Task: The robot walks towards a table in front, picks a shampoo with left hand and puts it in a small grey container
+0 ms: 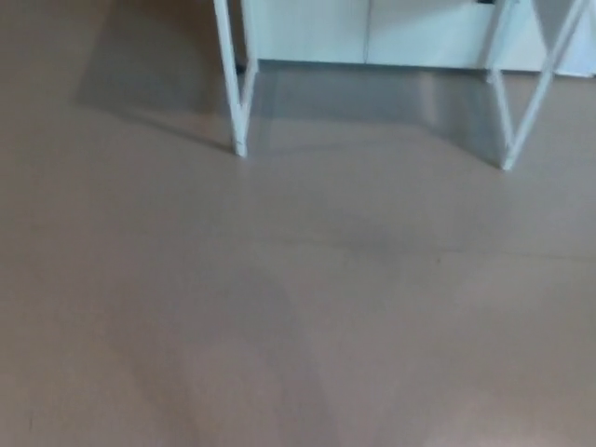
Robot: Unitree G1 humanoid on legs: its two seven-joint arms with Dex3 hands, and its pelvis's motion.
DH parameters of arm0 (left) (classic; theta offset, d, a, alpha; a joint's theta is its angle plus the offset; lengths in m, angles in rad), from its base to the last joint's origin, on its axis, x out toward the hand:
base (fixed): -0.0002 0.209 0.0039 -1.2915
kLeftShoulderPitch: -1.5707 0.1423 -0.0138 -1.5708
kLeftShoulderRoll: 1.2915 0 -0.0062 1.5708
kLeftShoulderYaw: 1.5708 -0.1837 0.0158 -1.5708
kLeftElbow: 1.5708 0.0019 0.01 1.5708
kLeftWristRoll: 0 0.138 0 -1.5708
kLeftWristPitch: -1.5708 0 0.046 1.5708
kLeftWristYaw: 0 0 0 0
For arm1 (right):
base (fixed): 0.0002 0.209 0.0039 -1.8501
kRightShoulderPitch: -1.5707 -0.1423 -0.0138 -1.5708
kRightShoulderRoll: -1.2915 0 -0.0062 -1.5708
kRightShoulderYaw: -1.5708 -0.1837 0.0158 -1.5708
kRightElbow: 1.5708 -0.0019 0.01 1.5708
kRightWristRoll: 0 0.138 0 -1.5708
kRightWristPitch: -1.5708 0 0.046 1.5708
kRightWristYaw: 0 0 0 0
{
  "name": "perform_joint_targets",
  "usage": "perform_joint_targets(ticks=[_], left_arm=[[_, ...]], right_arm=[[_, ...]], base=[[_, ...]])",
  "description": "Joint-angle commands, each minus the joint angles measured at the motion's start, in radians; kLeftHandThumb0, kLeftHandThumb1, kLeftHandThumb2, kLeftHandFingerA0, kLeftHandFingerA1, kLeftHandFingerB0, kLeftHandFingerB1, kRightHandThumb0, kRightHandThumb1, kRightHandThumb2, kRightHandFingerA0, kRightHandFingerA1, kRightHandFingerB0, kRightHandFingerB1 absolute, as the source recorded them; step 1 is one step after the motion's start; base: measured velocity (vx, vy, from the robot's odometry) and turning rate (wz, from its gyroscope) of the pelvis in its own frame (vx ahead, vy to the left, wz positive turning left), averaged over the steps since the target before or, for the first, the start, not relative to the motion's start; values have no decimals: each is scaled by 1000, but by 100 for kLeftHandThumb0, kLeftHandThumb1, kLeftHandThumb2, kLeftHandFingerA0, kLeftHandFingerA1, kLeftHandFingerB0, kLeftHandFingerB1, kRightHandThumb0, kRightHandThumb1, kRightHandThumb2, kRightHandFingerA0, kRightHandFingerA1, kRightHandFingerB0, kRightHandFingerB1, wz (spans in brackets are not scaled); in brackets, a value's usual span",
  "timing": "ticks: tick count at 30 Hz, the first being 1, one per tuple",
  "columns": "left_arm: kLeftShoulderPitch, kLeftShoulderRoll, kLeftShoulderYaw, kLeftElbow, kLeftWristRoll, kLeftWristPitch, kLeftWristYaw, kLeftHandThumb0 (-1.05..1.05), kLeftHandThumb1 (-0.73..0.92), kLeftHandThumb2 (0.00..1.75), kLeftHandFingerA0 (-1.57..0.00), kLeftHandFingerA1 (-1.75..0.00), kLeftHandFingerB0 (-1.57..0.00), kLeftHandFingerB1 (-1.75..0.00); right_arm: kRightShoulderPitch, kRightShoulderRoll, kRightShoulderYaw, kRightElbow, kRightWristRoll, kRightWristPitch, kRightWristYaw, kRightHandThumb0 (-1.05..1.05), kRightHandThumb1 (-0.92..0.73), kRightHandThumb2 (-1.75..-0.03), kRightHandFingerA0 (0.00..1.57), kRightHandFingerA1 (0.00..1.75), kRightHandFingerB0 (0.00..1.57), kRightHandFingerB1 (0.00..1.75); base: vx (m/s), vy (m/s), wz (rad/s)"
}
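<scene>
While white table legs [233, 93] stand on brown floor [279, 326] | pale cabinet [307, 28] behind | robot hand state: cannot tell

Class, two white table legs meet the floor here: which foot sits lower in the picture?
The leg on the robot's right; it meets the floor lower in frame than the left leg.

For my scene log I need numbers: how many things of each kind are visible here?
White table legs: 2, left, right
White cabinet: 1
Brown floor: 1
Total: 4
</scene>
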Motion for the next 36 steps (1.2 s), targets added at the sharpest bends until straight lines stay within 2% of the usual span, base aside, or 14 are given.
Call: perform_joint_targets(ticks=[1,2,7,8,9,11,12,15,16,19,20,29,34,36], left_arm=[[19,22,-2,7,-9,-13,-11,-10,73,62,-49,-41,-39,-35],[22,23,-6,5,-4,-17,-9,-9,72,62,-48,-40,-39,-35],[35,23,-5,3,-13,-12,-21,-8,74,62,-48,-40,-38,-34],[38,22,-9,-1,-8,-12,-12,-8,72,61,-50,-40,-39,-35],[41,21,-9,-4,-8,-17,-12,-8,73,61,-51,-41,-40,-35],[46,20,-7,-6,-12,-23,-16,-8,73,61,-51,-41,-40,-35],[46,20,-7,-4,-12,-24,-18,-9,71,61,-49,-40,-39,-35],[46,21,-11,-1,-9,-23,-15,-17,67,64,-47,-42,-39,-37],[46,22,-16,-1,-4,-22,-14,-19,66,64,-48,-42,-39,-37],[46,25,-24,-1,-2,-21,-21,-19,67,64,-48,-42,-38,-37],[46,26,-25,-1,-3,-20,-23,-18,67,64,-48,-42,-38,-37],[36,39,-56,-3,13,0,-20,-19,71,61,-49,-39,-38,-34],[38,43,-72,-3,14,2,-25,-18,71,61,-42,-37,-36,-34],[36,46,-78,0,15,4,-30,-20,73,61,-46,-38,-35,-33]], right_arm=[[4,1,-1,7,14,-2,8,-25,-62,-59,63,44,42,35],[5,1,3,6,11,-3,5,-34,-54,-71,60,51,39,43],[12,0,13,12,1,-7,-2,-24,-63,-59,66,44,43,36],[13,0,16,15,-1,-10,-4,-34,-54,-70,64,52,40,43],[12,0,19,17,-3,-7,-8,-35,-53,-71,64,52,41,44],[10,0,25,18,-6,-2,-14,-35,-53,-71,64,52,41,44],[9,0,26,18,-5,-1,-11,-26,-62,-59,66,44,45,36],[6,-2,27,20,0,4,-3,-26,-62,-59,66,43,45,36],[6,-3,28,20,0,6,-2,-36,-53,-72,63,52,41,44],[2,-3,29,24,2,14,-6,-35,-54,-71,61,51,41,44],[0,-4,31,26,1,16,-7,-27,-63,-59,66,42,44,35],[-4,-6,39,26,1,3,-2,-27,-62,-59,63,42,44,35],[-4,-6,46,26,-3,11,-8,-27,-63,-59,63,42,44,35],[-3,-6,47,25,-3,9,-6,-28,-63,-59,63,41,44,35]], base=[[253,-116,3],[281,-106,2],[343,6,-11],[336,99,-18],[506,156,-10],[519,166,-18],[435,155,-86],[431,145,-25],[413,128,-1],[398,67,10],[416,-14,15],[496,-201,42],[404,-98,3],[443,39,-19]])
